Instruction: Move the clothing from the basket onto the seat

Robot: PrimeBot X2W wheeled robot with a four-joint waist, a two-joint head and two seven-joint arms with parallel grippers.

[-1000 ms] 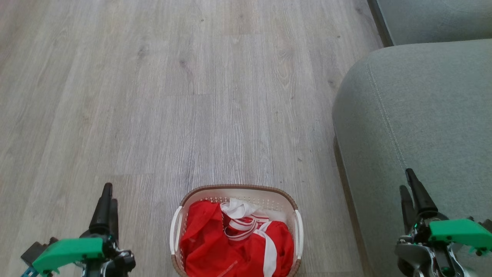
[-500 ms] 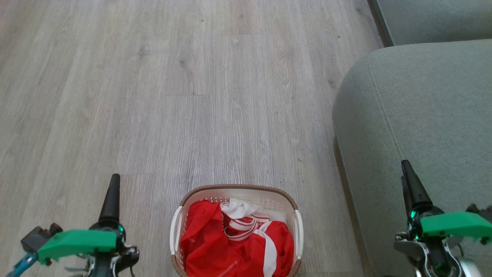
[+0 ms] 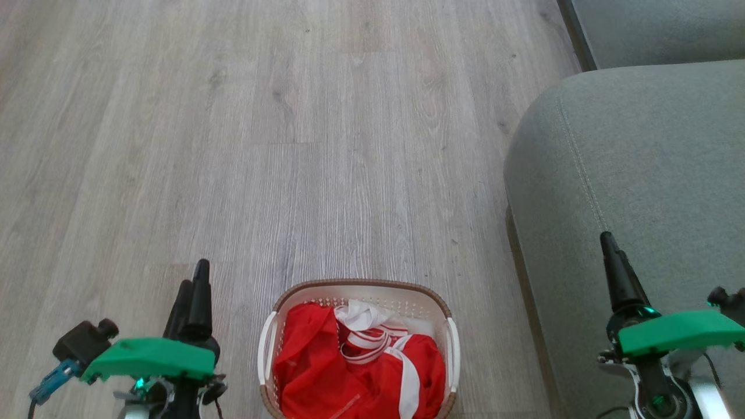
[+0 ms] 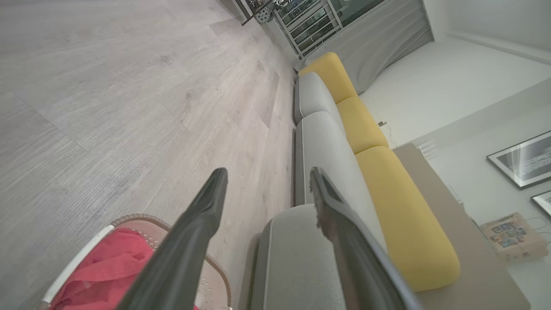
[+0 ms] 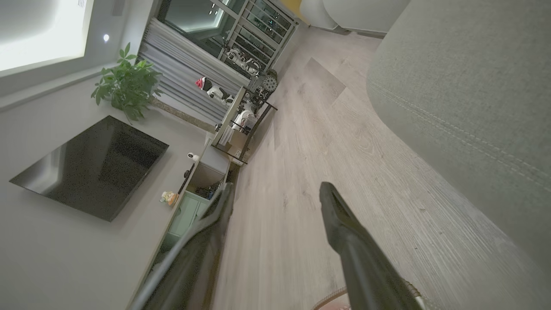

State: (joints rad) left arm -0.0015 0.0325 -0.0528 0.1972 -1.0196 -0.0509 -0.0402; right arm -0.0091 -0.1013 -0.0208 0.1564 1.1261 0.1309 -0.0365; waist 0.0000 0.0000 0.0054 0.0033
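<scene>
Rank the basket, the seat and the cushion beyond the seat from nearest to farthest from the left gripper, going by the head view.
From the left gripper, open at lower left:
1. Basket, just to its right, with the clothing inside.
2. Seat, farther off on the right side.
3. Far cushion, top right corner, behind the seat.

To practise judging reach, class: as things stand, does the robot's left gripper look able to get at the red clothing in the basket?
Probably yes. The left gripper is open and empty, left of the laundry basket; the red clothing lies uncovered in its open top, with bare wood floor between.
</scene>
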